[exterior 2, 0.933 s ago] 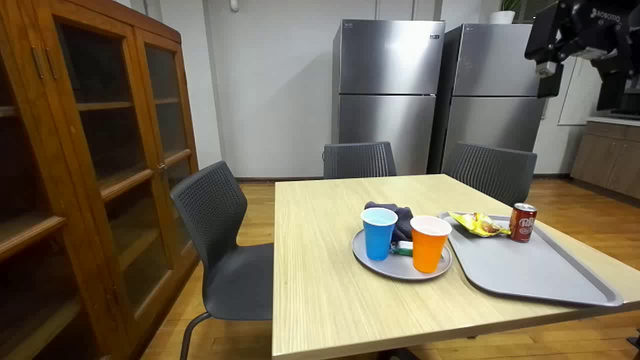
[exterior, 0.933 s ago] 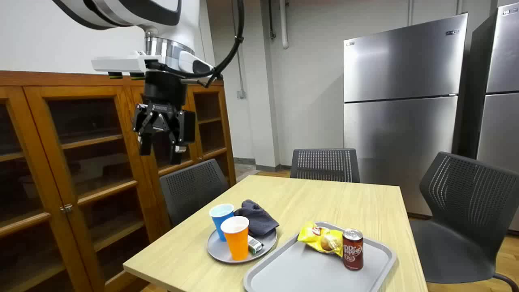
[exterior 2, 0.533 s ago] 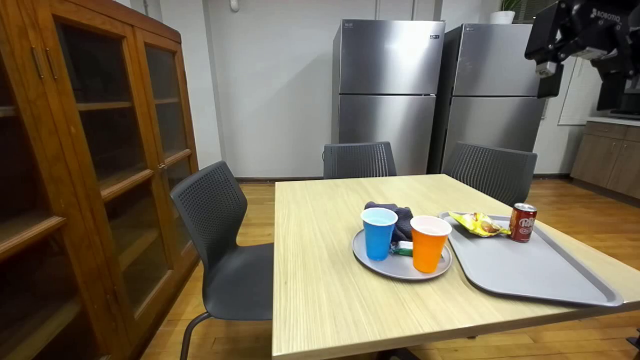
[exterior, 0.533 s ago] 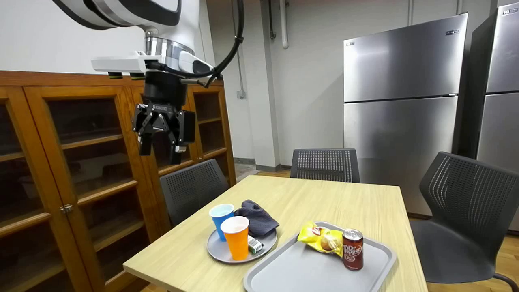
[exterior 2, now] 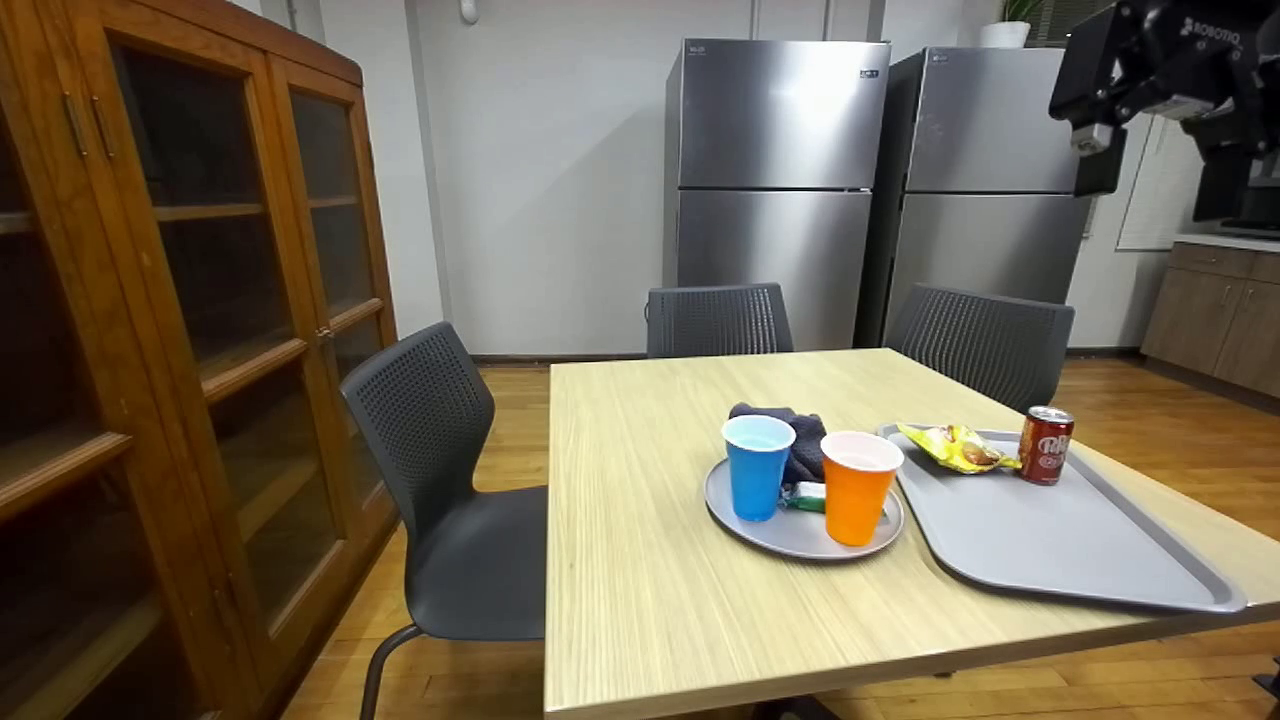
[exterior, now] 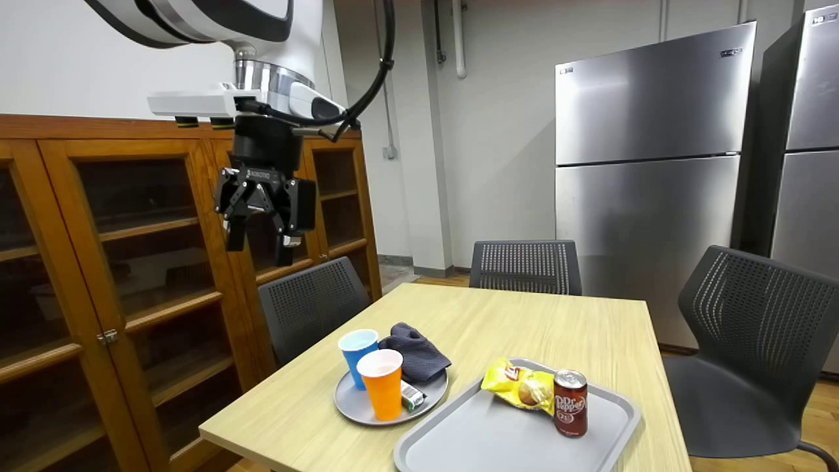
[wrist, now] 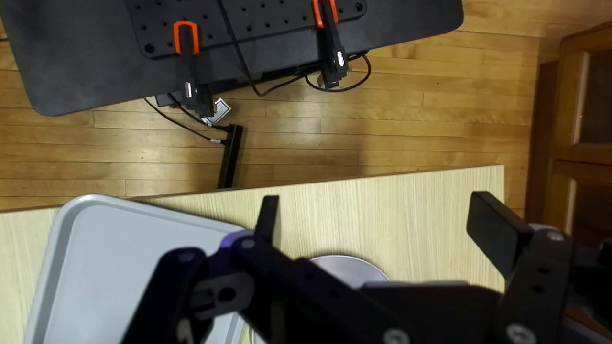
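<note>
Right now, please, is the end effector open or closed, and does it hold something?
End effector: open, jaws wide apart, holding nothing.

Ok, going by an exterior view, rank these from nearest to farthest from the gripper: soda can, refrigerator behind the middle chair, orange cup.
From the open gripper, in an exterior view:
1. Orange cup: lower down, on the round plate.
2. Soda can: farther across the table, on the tray.
3. Refrigerator: beyond the table, behind the middle chair.
</note>
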You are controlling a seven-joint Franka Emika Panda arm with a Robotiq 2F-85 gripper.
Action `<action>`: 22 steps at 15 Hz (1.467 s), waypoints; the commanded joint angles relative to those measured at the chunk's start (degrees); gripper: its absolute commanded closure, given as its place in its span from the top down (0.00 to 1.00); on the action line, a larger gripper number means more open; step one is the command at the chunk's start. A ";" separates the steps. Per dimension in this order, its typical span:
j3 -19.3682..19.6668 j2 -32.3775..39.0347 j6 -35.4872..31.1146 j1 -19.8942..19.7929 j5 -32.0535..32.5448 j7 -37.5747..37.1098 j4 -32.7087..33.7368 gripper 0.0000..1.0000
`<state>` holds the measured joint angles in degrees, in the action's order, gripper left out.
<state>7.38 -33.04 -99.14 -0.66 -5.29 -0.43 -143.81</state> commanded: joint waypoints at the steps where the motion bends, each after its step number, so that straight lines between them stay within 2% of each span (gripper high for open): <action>1: -1.08 1.42 -1.84 -1.29 -0.55 0.97 0.44 1.00; 9: -1.33 7.59 -13.10 -1.44 -0.07 0.05 0.87 1.00; 22: -1.29 23.44 -34.09 -1.40 -0.83 -2.60 2.10 1.00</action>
<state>7.36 -13.78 -130.11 -0.98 -5.30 -1.84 -143.58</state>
